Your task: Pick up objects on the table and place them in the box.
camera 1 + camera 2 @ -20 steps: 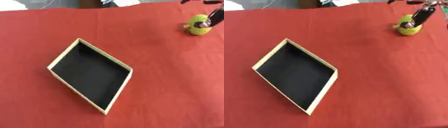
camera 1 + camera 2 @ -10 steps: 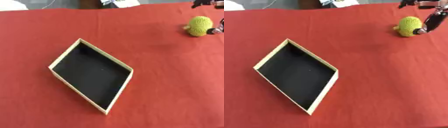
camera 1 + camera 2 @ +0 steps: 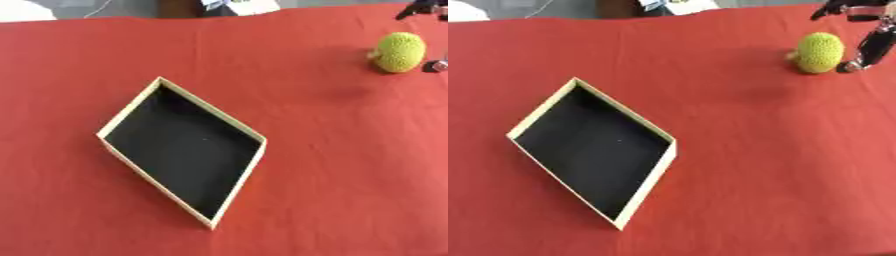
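Right robot hand (image 3: 866,42) at the far right edge, just beside a yellow-green bumpy ball (image 3: 820,52); fingers apart, one hanging close by the ball's side, nothing gripped. Probably poised so for closing around the ball. Ball on the red-clothed table (image 3: 754,175), well apart from the empty black-lined box (image 3: 592,150) angled near the centre-left, open and ready. No writing or labels legible. Left robot hand unseen.

The box (image 3: 179,150) sits left of centre on the surface (image 3: 332,165); a ball (image 3: 820,52) lies upper right, the right hand (image 3: 866,42) just beside it.
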You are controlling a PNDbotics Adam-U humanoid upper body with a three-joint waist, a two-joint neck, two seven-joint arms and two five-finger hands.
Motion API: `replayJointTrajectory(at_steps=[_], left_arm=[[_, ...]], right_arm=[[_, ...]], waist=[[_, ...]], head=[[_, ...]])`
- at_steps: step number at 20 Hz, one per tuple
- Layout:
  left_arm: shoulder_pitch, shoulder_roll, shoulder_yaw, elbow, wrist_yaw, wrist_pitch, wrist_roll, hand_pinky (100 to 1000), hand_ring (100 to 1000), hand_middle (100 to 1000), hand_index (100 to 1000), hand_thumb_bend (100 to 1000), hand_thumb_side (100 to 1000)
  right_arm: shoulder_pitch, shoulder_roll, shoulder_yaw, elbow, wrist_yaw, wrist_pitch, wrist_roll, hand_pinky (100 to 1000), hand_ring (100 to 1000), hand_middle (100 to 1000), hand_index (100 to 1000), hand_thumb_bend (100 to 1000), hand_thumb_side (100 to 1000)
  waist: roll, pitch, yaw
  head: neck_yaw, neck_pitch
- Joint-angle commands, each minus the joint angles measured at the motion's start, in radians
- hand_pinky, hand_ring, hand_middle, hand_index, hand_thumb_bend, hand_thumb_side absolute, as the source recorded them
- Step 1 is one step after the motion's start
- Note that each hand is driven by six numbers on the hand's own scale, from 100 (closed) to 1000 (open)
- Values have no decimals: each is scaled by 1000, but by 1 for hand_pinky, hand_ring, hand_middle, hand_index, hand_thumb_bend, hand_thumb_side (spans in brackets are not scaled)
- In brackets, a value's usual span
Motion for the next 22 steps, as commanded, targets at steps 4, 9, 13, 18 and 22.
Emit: replayJointTrajectory(at_steps=[4,9,13,18,22], left_arm=[[-6,32,10,0,-4,-8,12,602,641,656,725,149,688],[-8,25,9,1,-5,-7,7,601,639,656,724,150,689],[-10,19,9,4,-3,-5,4,601,638,655,723,150,689],[-16,18,10,4,-1,-10,6,601,638,655,724,150,689],[-17,14,9,3,-3,-11,6,601,638,655,724,149,689]], right_arm=[[-64,8,9,118,80,15,-47,1000,952,909,1000,450,107],[-105,46,13,206,109,18,-76,999,949,902,1000,430,114],[-129,70,14,263,128,16,-99,992,945,898,1000,417,119],[-156,91,9,317,186,33,-142,999,942,899,1000,452,103],[-174,108,-1,351,261,70,-194,1000,932,891,1000,465,100]], waist=[[3,-18,6],[6,-13,11],[9,-8,16],[13,-3,24],[15,0,29]], head=[[-7,-2],[-13,-5],[-18,-7],[-27,-9],[-30,-15]])
